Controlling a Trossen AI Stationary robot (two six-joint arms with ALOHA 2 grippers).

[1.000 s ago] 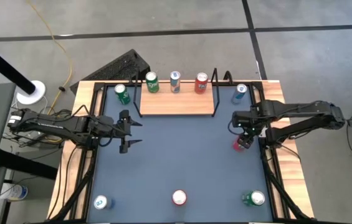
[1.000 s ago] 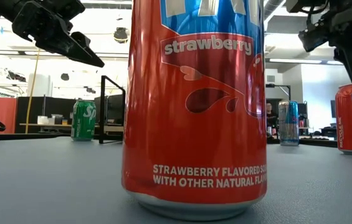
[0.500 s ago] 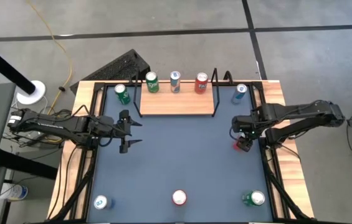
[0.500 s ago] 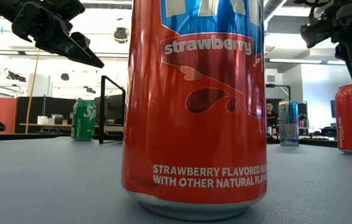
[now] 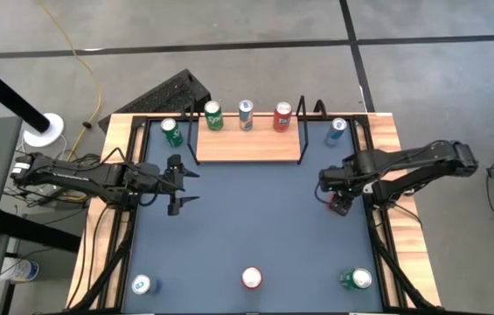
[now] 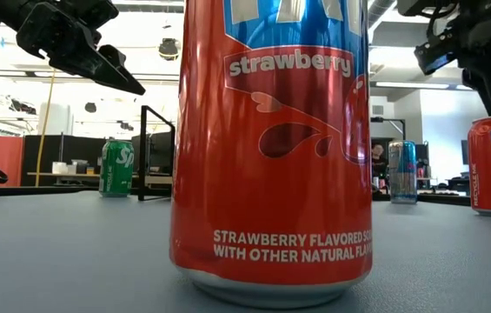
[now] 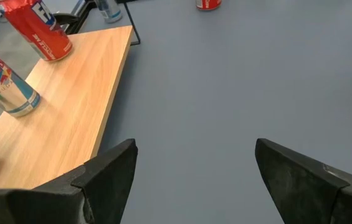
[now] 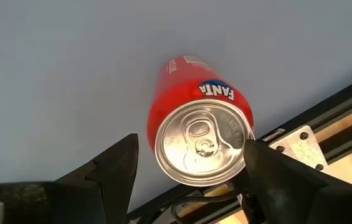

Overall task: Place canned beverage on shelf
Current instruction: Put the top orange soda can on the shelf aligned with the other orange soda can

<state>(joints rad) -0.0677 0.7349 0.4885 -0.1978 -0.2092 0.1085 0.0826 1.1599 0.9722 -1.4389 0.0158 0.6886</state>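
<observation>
Right gripper (image 8: 188,165) hangs wide open right over a red can (image 8: 197,134) by the table's right edge (image 5: 386,223). Left gripper (image 5: 179,184) waits wide open and empty near the shelf (image 5: 248,147).

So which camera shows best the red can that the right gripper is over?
The right wrist view: the red Fanta can fills it, top and tab clear. The high view shows it mostly hidden, the low view cut off at the edge, the left wrist view hardly at all.

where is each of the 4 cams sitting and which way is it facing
High: overhead, straight down on table, shelf, both arms.
Low: table height, level behind strawberry can; both grippers above.
Left wrist: past open left gripper toward shelf corner.
Right wrist: down past open right gripper onto red Fanta can.
Shared: that Fanta can also shows from overhead.
</observation>
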